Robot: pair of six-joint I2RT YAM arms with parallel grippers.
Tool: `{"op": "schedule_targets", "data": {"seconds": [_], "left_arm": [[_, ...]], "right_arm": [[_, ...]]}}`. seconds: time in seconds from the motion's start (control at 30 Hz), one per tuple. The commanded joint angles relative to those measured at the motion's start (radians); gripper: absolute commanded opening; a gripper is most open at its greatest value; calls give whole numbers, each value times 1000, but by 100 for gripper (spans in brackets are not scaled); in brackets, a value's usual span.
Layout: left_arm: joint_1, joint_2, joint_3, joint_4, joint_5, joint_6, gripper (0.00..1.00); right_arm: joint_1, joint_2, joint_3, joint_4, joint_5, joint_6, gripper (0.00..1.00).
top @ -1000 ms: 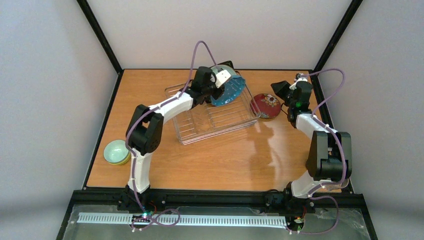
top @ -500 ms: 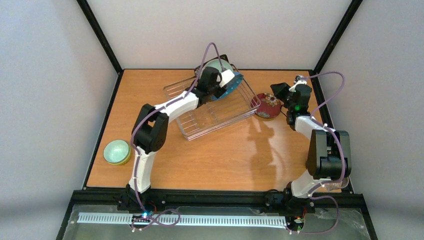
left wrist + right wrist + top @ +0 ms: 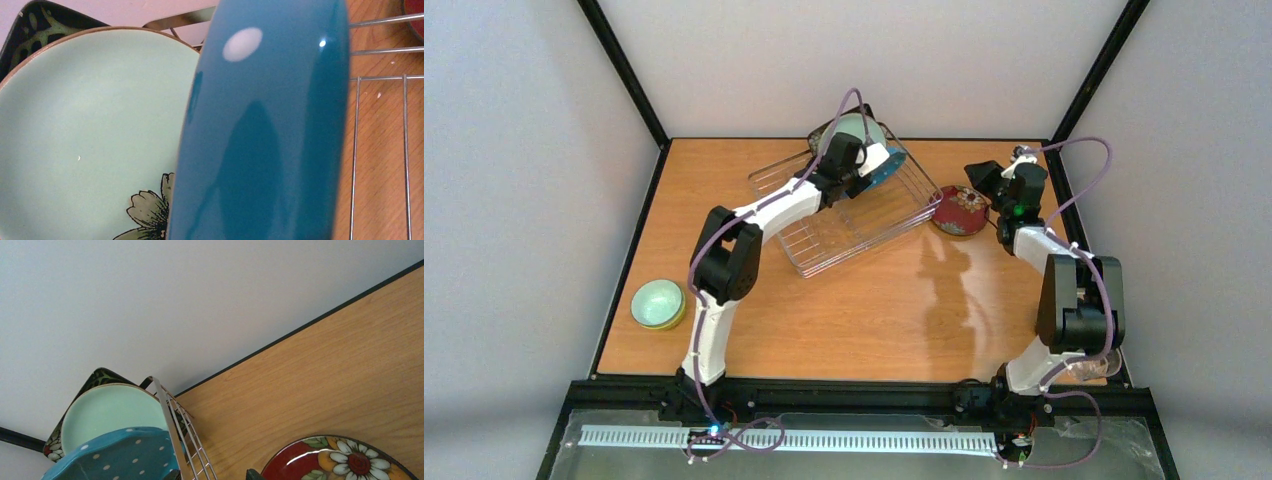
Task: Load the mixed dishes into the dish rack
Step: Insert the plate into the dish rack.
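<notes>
The mixed dishes are, by my judgement, roughly half loaded: at the left the mint bowl (image 3: 656, 299) sits nested in the yellow-green bowl (image 3: 676, 318) on the surface (image 3: 874, 310), well apart from the dish rack (image 3: 854, 238). At the rack's far end the black square floral plate (image 3: 30, 22) and the pale mint plate (image 3: 90, 125) stand on edge. Just beside them the left pincer (image 3: 869, 160) clasps the blue dotted plate (image 3: 270, 140) upright over the wires, and I cannot tell whether it is seated. Right of the rack the small red floral plate (image 3: 959, 210) waits on the surface, with the right pincer (image 3: 982, 183) spread and empty close by.
</notes>
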Motion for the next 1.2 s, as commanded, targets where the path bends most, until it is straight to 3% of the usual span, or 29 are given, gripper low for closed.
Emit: {"op": "schedule_targets", "data": {"seconds": [0.0,0.33,0.47,0.6,1.17], "left_arm": [[64,129,-17,-321,-45,-71,39],[112,169,103,-433,93,-159,52],[121,181,114,-436,82,-178,53],[124,173,114,-418,79,-201,63],[154,93,171,-347,88,-335,80]], "right_arm": [[15,41,63,-13,3,-39,74],[42,117,175,-65,15,-47,75],[42,136,188,-68,16,-43,75],[62,142,203,-79,17,-45,74],[78,164,325,-193,24,-65,75]]}}
